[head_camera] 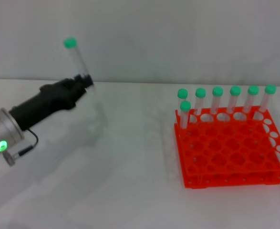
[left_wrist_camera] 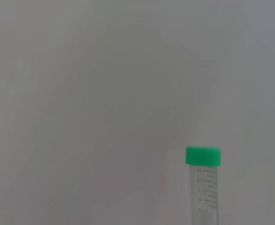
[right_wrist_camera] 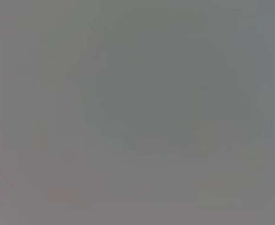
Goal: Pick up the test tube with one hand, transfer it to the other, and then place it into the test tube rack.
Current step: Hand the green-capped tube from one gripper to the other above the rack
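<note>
Standing nearly upright, the test tube point(head_camera: 77, 59) is gripped by the closed left hand point(head_camera: 85, 80), well apart from the orange rack point(head_camera: 230, 152) on the counter point(head_camera: 130, 191).

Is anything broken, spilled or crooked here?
Nothing stands out. The left gripper holds the test tube up, tilted slightly, cap on. The seven tubes in the test tube rack stand upright and capped.

The left claw point(head_camera: 84, 80) is raised at ten o'clock, clamped on the test tube point(head_camera: 76, 57); its silver arm reaches up from eight o'clock.
</note>
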Action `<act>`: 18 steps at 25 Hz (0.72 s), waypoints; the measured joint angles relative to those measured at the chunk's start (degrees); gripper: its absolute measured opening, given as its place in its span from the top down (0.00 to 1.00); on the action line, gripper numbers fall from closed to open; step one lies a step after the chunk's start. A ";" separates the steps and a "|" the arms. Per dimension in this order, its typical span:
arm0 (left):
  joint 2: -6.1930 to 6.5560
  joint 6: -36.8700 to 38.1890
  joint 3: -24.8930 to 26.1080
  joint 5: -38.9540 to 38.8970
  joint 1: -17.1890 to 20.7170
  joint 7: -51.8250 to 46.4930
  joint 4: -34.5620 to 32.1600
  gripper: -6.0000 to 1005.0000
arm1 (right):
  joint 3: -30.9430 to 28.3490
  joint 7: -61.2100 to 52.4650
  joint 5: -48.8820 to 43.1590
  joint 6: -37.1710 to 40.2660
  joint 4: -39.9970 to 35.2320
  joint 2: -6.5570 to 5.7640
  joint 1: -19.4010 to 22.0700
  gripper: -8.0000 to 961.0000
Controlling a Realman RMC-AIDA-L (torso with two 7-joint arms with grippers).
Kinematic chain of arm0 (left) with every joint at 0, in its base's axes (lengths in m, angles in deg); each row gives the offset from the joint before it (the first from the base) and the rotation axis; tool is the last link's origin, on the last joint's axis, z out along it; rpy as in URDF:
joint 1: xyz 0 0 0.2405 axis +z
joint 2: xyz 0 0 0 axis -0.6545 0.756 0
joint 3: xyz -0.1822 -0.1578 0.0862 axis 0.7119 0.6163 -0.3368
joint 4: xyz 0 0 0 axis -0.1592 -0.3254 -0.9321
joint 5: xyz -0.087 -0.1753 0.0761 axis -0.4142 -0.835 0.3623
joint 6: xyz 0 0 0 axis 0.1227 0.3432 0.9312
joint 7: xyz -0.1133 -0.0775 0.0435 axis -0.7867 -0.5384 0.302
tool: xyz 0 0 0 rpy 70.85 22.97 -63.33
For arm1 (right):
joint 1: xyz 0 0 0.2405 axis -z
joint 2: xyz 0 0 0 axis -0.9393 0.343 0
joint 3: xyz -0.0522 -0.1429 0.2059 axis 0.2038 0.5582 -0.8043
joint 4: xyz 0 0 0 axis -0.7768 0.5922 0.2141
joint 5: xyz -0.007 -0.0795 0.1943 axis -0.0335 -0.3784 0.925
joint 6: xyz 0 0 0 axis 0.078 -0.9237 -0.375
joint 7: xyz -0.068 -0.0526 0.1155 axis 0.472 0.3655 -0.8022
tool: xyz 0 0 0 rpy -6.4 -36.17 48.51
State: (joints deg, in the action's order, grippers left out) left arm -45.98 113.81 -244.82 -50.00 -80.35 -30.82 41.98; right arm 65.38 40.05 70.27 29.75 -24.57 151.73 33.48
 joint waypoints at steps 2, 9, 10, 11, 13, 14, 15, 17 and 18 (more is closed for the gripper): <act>0.10 5.31 -0.04 4.46 0.23 4.32 0.27 0.80 | 2.89 -0.24 -0.01 -0.11 -0.77 -0.22 0.11 0.11; 0.44 12.21 -0.05 18.28 -2.77 10.89 0.45 0.79 | 13.46 -15.25 -6.78 0.75 -1.15 -4.19 0.24 0.11; 0.35 11.83 -0.06 19.16 -3.35 10.91 0.44 0.79 | 13.89 -18.93 -9.50 1.51 -1.15 -5.14 0.39 0.11; 0.22 11.44 -0.06 19.81 -4.00 11.01 0.44 0.79 | 13.95 -21.30 -11.32 2.18 -1.15 -5.80 0.55 0.11; -0.16 10.86 -0.06 20.41 -5.14 11.65 0.45 0.79 | 13.96 -27.27 -15.65 4.56 -1.14 -7.62 1.12 0.11; -0.30 10.60 -0.06 20.46 -5.55 11.95 0.44 0.79 | 13.97 -29.71 -17.43 5.79 -1.12 -8.42 1.42 0.11; -0.40 10.20 -0.06 20.49 -6.00 12.11 0.37 0.79 | 13.96 -32.45 -19.44 7.34 -1.10 -9.47 1.80 0.11; -0.54 9.01 -0.06 20.53 -7.03 12.18 0.11 0.79 | 13.96 -37.40 -23.72 10.58 -1.07 -11.09 2.46 0.11; -0.67 8.43 -0.06 20.61 -7.65 12.09 0.03 0.79 | 14.00 -40.26 -26.70 13.06 -1.07 -12.12 2.94 0.11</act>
State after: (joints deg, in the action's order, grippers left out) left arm -46.65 122.24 -244.88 -29.39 -88.01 -18.72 42.01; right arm 79.37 -0.21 43.57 42.81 -25.65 139.61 36.42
